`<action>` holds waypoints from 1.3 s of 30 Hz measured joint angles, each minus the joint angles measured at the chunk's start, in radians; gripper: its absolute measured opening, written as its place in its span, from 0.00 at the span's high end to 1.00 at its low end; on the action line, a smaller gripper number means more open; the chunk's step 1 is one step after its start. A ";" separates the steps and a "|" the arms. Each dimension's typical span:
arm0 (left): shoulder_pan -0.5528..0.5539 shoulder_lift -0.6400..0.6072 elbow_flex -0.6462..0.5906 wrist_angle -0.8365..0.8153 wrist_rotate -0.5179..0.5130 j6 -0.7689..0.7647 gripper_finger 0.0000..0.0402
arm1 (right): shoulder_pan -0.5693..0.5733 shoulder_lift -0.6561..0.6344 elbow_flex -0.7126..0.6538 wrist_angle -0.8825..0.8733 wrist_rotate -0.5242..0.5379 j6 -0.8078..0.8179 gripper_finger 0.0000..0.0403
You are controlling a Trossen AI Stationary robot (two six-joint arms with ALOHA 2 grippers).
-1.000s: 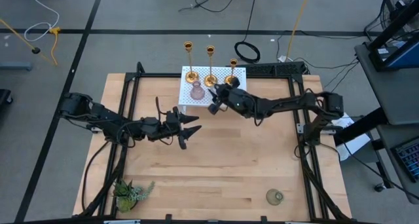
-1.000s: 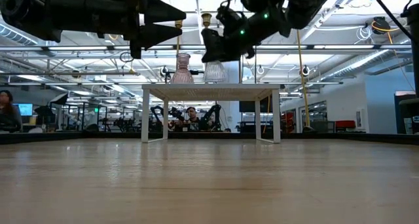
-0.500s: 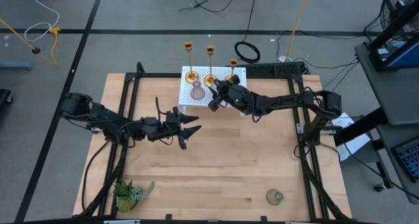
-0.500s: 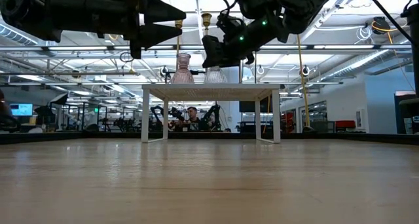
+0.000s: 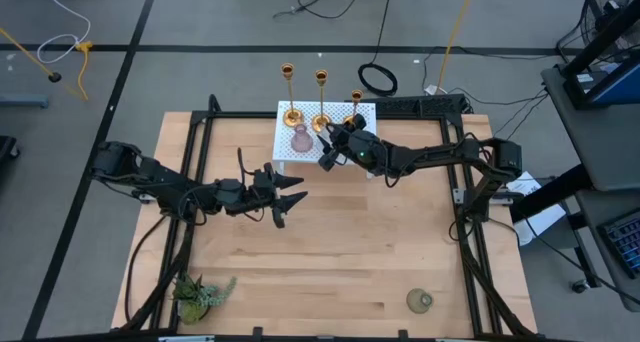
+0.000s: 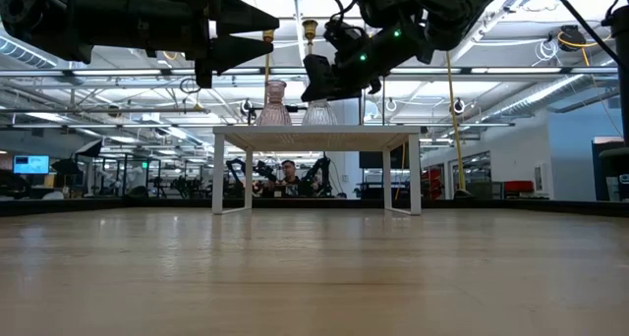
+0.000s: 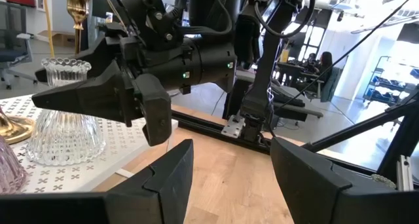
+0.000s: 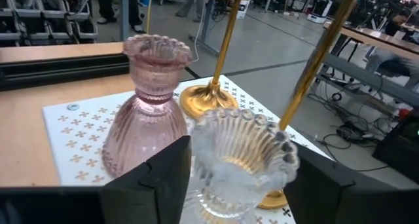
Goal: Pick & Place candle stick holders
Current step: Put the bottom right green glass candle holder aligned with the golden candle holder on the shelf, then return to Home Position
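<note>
**Right gripper settles the clear glass holder onto the white rack**

High view: the right gripper (image 5: 328,158) has shifted a little toward the rack (image 5: 366,112) over the last second and now sits at its near edge, the pink holder (image 5: 299,139) just beside it. The left gripper (image 5: 290,196) waits over bare table, fingers spread, unmoved. The green holder (image 5: 420,301) lies well apart, near the front edge.

Low view: the clear holder (image 6: 316,113) stands on the rack top, level with the pink one.

Left wrist view: the clear holder's base rests on the rack, its neck between the right gripper's fingers.

Right wrist view: the open fingers flank the clear holder without visibly pressing it; two gold candlesticks (image 8: 226,39) stand beyond.

Judgement: placement looks done; the green holder remains.
</note>
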 joint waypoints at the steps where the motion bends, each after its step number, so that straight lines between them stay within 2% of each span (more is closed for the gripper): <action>1: 0.000 0.000 0.000 0.000 0.000 0.000 0.48 | 0.003 0.000 0.000 0.000 0.000 0.001 0.48; 9: -0.005 0.000 0.000 -0.001 0.001 0.000 0.48 | 0.046 -0.019 -0.001 -0.018 0.006 -0.049 0.48; 13: -0.013 0.000 0.000 -0.002 0.001 0.000 0.48 | 0.083 -0.058 -0.001 -0.067 0.122 -0.087 0.48; 17: -0.024 0.000 0.000 -0.003 0.001 0.011 0.48 | 0.133 -0.132 -0.001 -0.176 0.212 -0.111 0.48; 27: -0.029 0.000 0.000 -0.003 0.001 0.027 0.48 | 0.301 -0.322 -0.002 -0.523 0.206 0.000 0.48; 31: -0.029 0.000 0.000 -0.003 0.001 0.033 0.48 | 0.396 -0.388 -0.001 -0.709 0.204 0.106 0.50; 35: -0.029 0.000 0.000 -0.002 0.001 0.034 0.48 | 0.500 -0.435 -0.001 -0.897 0.171 0.267 0.53; 39: -0.029 0.000 0.000 -0.002 0.001 0.034 0.48 | 0.601 -0.464 -0.001 -1.035 -0.029 0.433 0.55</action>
